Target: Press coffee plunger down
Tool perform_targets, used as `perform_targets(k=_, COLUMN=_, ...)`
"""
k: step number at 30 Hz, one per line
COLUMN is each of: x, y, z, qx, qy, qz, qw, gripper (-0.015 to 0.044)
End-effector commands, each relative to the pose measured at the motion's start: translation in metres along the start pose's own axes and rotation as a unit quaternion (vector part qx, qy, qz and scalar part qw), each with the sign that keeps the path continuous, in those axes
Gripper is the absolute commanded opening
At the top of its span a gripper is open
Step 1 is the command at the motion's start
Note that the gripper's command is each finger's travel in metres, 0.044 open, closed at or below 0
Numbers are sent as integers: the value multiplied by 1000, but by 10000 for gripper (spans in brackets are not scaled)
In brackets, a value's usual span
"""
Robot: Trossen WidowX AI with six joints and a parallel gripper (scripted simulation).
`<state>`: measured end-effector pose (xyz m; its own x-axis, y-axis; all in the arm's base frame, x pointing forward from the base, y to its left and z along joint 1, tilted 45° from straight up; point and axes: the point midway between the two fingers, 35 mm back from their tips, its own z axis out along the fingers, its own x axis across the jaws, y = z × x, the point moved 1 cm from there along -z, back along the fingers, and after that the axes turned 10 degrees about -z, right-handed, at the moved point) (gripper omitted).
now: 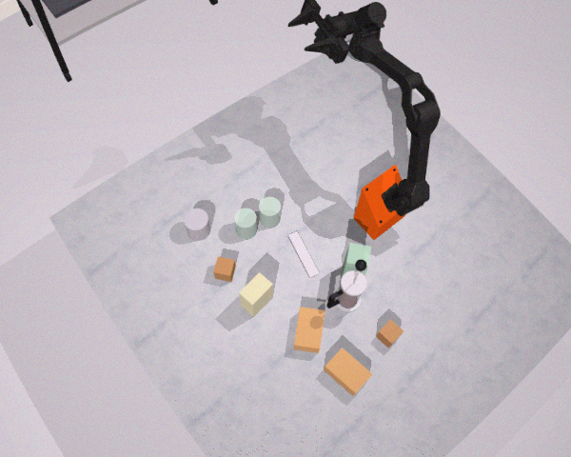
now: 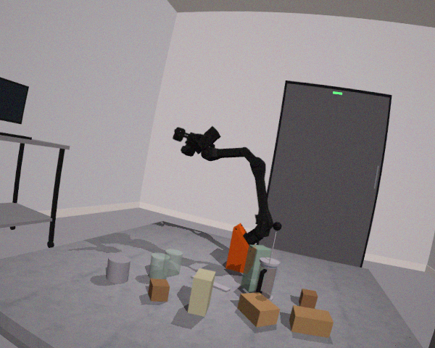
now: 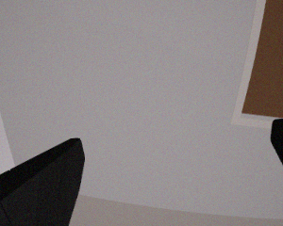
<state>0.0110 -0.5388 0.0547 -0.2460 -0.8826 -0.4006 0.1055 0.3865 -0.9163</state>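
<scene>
Nearest the exterior camera sat a matte tan box [image 2: 310, 320]; behind it the coffee press [image 2: 267, 277], a translucent cylinder with black handle, stood upright toward the table's right edge, its thin rod and round black knob [image 2: 277, 225] pointing straight up; no lettering showed; the gripper [image 1: 314, 33] hung high, wide open, holding nothing.

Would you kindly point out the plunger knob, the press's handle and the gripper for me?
plunger knob [image 2: 277, 225]: exterior view, on the black ball atop the raised rod.
press's handle [image 2: 262, 280]: exterior view, on the black grip at the jar's left side.
gripper [image 1: 309, 33]: top view, midway between the open fingertips.
</scene>
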Motion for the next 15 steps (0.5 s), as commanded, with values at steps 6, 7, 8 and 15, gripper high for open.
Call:
perform_targets(k=6, x=-23, y=-15, z=28, qx=-13, qy=-15, qz=118, qw=993, gripper=440)
perform_targets(k=7, x=-32, y=-18, z=37, qx=-20, qy=-21, qz=159, qw=987, gripper=440)
perform_targets(k=8, x=-42, y=-22, z=47, qx=-27, qy=-26, qz=202, qw=979, gripper=440)
perform_targets(k=15, x=-127, y=-34, z=100, qx=-93, qy=-41, qz=472, qw=876, gripper=440)
